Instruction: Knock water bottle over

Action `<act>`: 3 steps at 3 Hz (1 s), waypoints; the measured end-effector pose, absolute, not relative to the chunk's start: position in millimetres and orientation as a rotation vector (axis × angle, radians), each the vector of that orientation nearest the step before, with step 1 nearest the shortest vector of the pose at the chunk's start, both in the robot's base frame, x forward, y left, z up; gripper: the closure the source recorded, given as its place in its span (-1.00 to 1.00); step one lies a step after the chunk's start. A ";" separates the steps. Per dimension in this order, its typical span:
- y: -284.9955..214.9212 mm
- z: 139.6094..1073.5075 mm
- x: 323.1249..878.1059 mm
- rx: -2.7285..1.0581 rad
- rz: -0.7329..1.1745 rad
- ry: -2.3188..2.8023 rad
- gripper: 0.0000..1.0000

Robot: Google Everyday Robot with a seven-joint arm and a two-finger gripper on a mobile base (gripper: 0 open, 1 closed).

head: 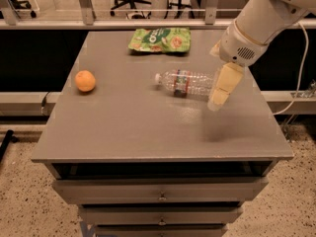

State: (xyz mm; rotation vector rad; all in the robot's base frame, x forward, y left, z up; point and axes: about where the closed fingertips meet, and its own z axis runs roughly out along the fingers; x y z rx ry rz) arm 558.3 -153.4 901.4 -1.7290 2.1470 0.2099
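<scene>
Worktop: you see a flat grey square worktop (138, 127) on top of a grey drawer cabinet (160, 191).

Task item: the small clear ribbed plastic water bottle (185, 83) lies on its side, right of the worktop's centre. Its white cap points left, and the red-and-white label band sits a little in from the cap end. The bottle's long axis runs left to right, with the base end slightly nearer than the cap.

End effector: the cream-coloured end effector (216, 101) hangs from the white arm (256, 23), which enters from the upper right. It points down and slightly left, over the right part of the worktop. From this view it overlaps the bottle's base end, and you cannot tell whether the two touch. It reads as one cream slab, but it is set wide. Nothing is seen held in it.

Other items: a round orange fruit (85, 81) rests near the left edge, well apart from the bottle. A flat green snack bag (159, 39) lies at the far edge.
</scene>
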 end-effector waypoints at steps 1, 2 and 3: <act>-176.3 907.0 559.8 -1.656 0.304 2.070 -1.00; -205.0 925.2 558.2 -1.597 0.382 1.913 -1.00; -235.2 944.1 553.9 -1.582 0.410 1.764 -1.00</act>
